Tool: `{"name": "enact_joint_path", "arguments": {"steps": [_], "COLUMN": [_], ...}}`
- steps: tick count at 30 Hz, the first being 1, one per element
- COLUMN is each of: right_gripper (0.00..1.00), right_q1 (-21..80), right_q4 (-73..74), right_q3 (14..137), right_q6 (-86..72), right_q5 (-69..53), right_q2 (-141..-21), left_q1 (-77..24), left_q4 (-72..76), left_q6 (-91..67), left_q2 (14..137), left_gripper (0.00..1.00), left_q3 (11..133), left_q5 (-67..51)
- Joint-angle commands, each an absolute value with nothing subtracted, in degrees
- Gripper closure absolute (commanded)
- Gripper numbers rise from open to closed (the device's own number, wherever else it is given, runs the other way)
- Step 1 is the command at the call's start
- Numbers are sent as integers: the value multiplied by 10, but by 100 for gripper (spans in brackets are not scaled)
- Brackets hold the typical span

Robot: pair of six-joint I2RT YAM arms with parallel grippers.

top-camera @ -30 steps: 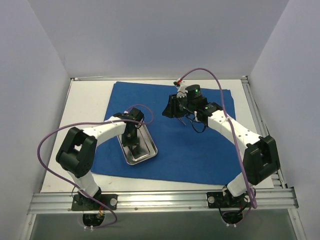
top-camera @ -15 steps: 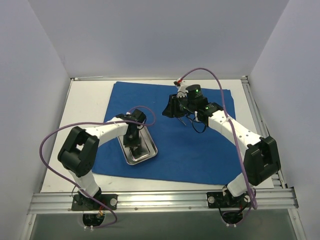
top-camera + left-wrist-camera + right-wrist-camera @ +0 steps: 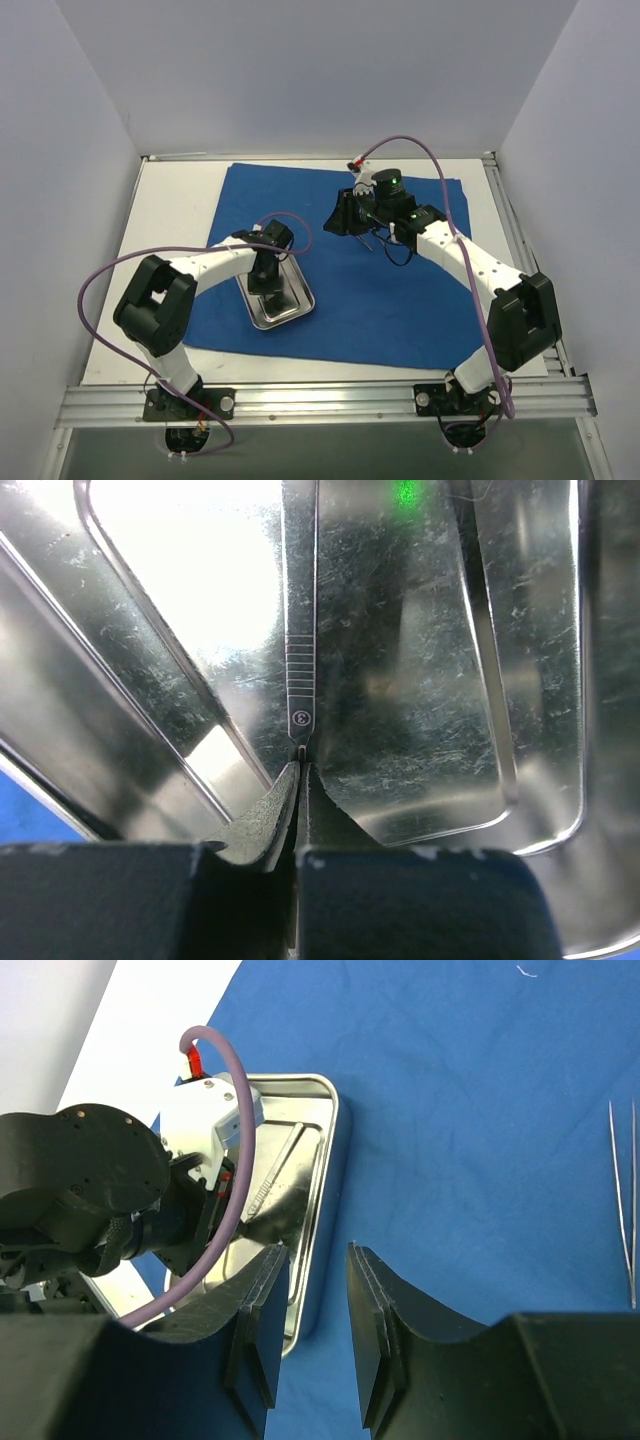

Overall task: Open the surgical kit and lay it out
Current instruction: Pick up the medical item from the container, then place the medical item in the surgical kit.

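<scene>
The royal-blue cloth lies spread flat on the table. The steel tray sits on its left part. My left gripper reaches down into the tray. In the left wrist view it is shut on the near end of a thin flat metal handle that lies against the tray floor. My right gripper hovers over the cloth's far middle, open and empty. The right wrist view shows the tray with the handle in it. Tweezers lie on the cloth.
Small metal instruments lie on the cloth beside my right gripper. White table borders the cloth on the left. Metal rails run along the near edge, and walls close in the sides and back.
My left wrist has shifted slightly over the tray, and its cable loop has moved. The right arm has not moved.
</scene>
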State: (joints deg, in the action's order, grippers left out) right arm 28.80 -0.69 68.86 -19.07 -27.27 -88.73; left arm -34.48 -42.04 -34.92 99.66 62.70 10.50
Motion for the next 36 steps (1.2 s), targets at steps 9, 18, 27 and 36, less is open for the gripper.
{"name": "enact_joint_path", "arguments": {"steps": [9,18,27,36], "right_gripper": [70,70,52,54], "right_q1": [292,304,324,359], "right_q4": [-52,-52,-154,-243], "right_q3": [691,703,699,700], "right_q6": [-213,-227,-292,-356], "right_q5": [-296,-307,-368,-387], "right_q2": [-896,-916,-934,-975], "left_q1": [-344,-345,-344,-345], "left_q4": [-471,-461,-388,-341], "left_q6": [-322,-317,-287,-295], "left_q2": [896,824,752,744], "left_gripper": [98,98,98,98], "left_q3": [658,657,674,679], "left_q5": [146,153,81,0]}}
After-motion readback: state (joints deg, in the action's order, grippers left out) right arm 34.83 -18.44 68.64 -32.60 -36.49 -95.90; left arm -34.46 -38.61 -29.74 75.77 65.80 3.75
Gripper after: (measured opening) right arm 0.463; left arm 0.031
